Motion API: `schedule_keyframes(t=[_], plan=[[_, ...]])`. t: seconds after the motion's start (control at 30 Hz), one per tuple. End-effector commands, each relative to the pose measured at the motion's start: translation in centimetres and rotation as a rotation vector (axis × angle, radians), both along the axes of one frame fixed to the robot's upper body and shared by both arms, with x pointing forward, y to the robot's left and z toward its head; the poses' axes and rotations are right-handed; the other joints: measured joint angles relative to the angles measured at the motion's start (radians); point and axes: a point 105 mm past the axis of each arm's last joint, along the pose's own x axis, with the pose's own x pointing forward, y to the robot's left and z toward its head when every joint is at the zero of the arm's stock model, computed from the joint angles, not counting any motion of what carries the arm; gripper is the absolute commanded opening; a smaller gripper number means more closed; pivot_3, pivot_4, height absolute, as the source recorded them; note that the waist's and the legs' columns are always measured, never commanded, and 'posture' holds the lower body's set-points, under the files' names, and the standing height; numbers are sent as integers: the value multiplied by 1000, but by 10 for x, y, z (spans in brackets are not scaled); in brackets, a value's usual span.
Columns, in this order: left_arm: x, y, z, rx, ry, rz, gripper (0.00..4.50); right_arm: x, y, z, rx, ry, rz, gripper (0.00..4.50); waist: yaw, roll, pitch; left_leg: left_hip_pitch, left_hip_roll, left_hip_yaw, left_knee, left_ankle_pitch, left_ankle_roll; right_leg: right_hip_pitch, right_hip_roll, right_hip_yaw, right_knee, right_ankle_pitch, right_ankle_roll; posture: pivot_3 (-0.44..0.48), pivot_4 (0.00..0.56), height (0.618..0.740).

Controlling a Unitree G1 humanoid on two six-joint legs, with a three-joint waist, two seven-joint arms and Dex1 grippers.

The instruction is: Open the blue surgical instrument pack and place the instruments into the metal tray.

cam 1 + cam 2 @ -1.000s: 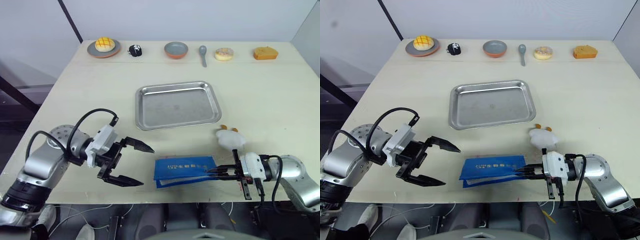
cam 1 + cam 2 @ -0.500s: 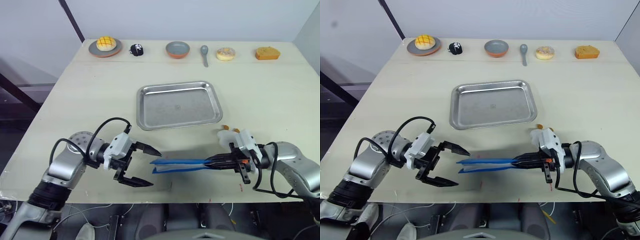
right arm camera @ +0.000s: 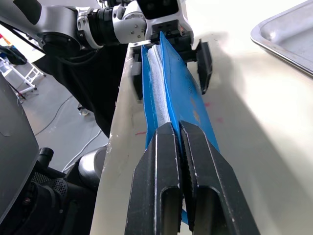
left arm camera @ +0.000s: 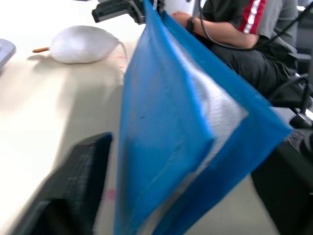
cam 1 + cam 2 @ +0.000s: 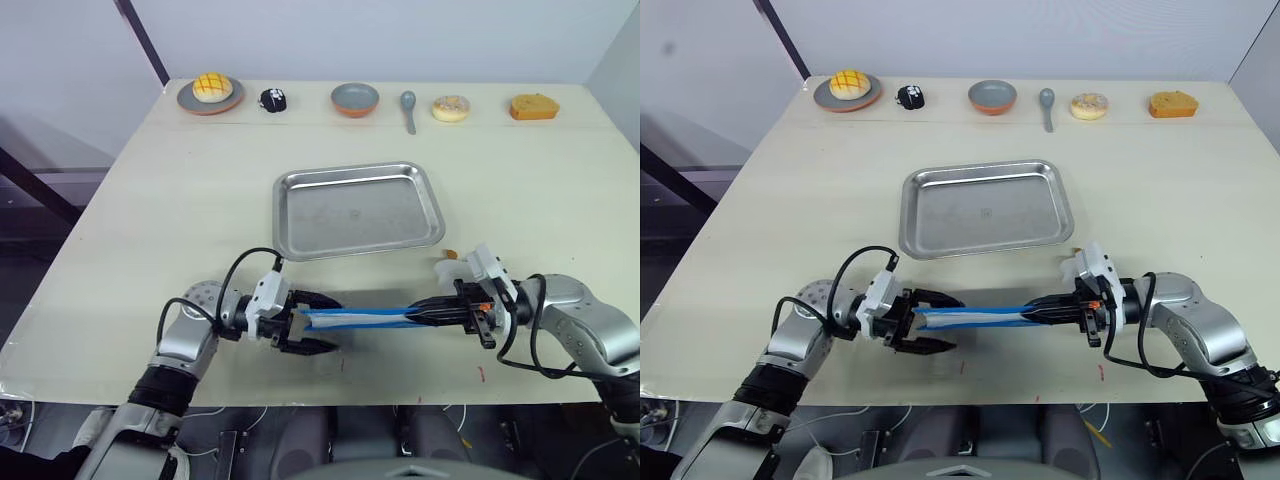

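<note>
The blue surgical instrument pack (image 5: 360,318) hangs edge-on just above the table's front, its pale lining showing at the open end (image 4: 215,105). My right gripper (image 5: 415,315) is shut on the pack's right end, fingers (image 3: 161,147) pressed together on the blue wrap. Around the pack's left end stands my left gripper (image 5: 305,322), open, one black finger (image 4: 73,186) beside the wrap and apart from it. The metal tray (image 5: 340,215) lies bare behind the pack at mid-table. The instruments are hidden.
A white plush toy (image 5: 452,272) sits just behind my right gripper. Along the far edge stand a plate with a bun (image 5: 209,94), a small black thing (image 5: 271,99), a grey bowl (image 5: 355,98), a spoon (image 5: 407,105), a donut (image 5: 451,107) and an orange cake (image 5: 533,105). A seated person (image 4: 234,29) is on the near side of the table.
The right gripper lifted the pack off the table and turned it on edge. The left gripper moved right until its open fingers came around the pack's left end.
</note>
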Motion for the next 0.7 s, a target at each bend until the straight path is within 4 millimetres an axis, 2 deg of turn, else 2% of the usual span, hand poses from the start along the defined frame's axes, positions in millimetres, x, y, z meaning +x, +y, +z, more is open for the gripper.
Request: schedule_keyframes(t=[0.03,0.07,0.13,0.3,0.4,0.5,0.57,0.6,0.63,0.7], plan=[[4,4,5,-14,-41,17,1529,3,-2,9,20,-49,-11,0,-1,0,0,0,0,0,0,0,0,0,0,0,0,0,0,0,150,732],[4,5,5,-16,-44,18,1170,3,-2,9,23,-52,-14,0,-2,0,0,0,0,0,0,0,0,0,0,0,0,0,0,0,150,732],[6,6,7,-27,-45,28,143,5,-2,9,23,-63,-21,0,-3,0,0,0,0,0,0,0,0,0,0,0,0,0,0,0,150,732],[8,7,5,-25,-47,31,65,14,-4,16,60,-148,-81,0,-3,0,0,0,0,0,0,0,0,0,0,-1,0,0,0,0,150,732],[8,7,4,-22,-52,31,0,12,-10,23,70,-158,-97,788,-3,0,0,0,0,-1,0,0,0,0,0,-1,0,0,0,0,150,732],[10,8,4,-22,-62,38,0,11,-23,31,65,-175,-133,2048,-2,0,0,0,0,-1,0,0,0,0,0,-1,0,0,0,0,150,732],[11,8,4,-21,-66,42,0,10,-32,36,56,-188,-160,2659,0,0,0,0,0,-1,0,0,0,0,-1,-1,0,0,0,0,150,732],[11,9,4,-20,-67,44,0,13,-40,40,58,-202,-201,3050,0,0,0,-1,0,-1,0,0,0,0,-1,-1,0,0,0,0,150,732],[11,9,4,-19,-68,45,0,15,-46,42,61,-211,-230,3659,-1,0,0,0,0,-1,0,0,0,1,-1,-1,0,0,0,0,150,732],[12,10,4,-16,-72,46,0,24,-62,43,43,-243,-324,4283,-1,0,0,0,0,-1,0,0,0,1,-1,-1,0,0,0,0,150,732]])
